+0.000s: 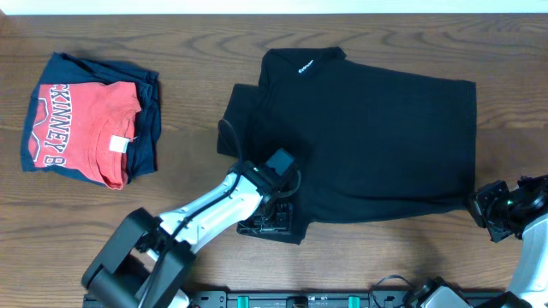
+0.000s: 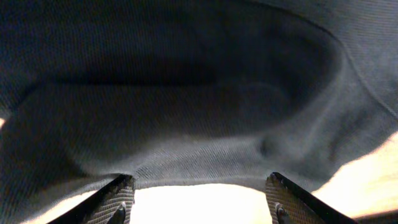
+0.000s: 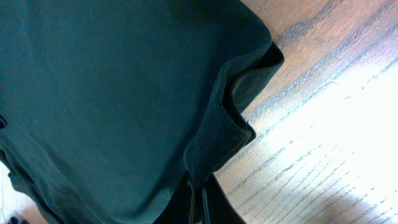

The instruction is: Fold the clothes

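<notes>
The clothes (image 1: 377, 128), a plain black short-sleeved shirt, lie spread across the middle and right of the table, with small white lettering at the neck (image 1: 302, 68). My left gripper (image 1: 272, 219) sits at the shirt's near left corner. In the left wrist view this gripper (image 2: 200, 182) is open, its ribbed fingers (image 2: 118, 198) wide apart, and the shirt's edge (image 2: 205, 155) lies just past the tips with nothing between them. My right gripper (image 1: 485, 205) is at the shirt's near right corner. In the right wrist view it (image 3: 198, 190) is shut on a pinched corner of the cloth (image 3: 217, 134).
A red T-shirt with white block letters (image 1: 81, 128) lies on a navy-blue folded garment (image 1: 145, 128) at the far left. Bare wooden tabletop (image 1: 402, 257) runs along the near edge between the two arms.
</notes>
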Controlling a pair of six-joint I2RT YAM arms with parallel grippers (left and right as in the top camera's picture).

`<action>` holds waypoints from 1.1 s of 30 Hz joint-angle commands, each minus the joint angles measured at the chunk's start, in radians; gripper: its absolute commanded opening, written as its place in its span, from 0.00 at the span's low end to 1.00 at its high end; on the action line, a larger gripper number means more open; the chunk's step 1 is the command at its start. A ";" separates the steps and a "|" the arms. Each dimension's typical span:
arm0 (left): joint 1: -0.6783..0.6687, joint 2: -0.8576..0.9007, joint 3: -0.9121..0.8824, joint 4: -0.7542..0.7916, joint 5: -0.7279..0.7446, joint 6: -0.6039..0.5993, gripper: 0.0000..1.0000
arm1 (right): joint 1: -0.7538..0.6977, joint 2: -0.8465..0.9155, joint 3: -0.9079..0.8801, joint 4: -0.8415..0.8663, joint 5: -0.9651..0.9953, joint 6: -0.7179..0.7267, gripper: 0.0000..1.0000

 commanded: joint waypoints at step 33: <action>0.072 -0.111 -0.004 -0.162 0.058 0.119 0.06 | 0.000 0.000 0.019 -0.001 -0.011 -0.017 0.03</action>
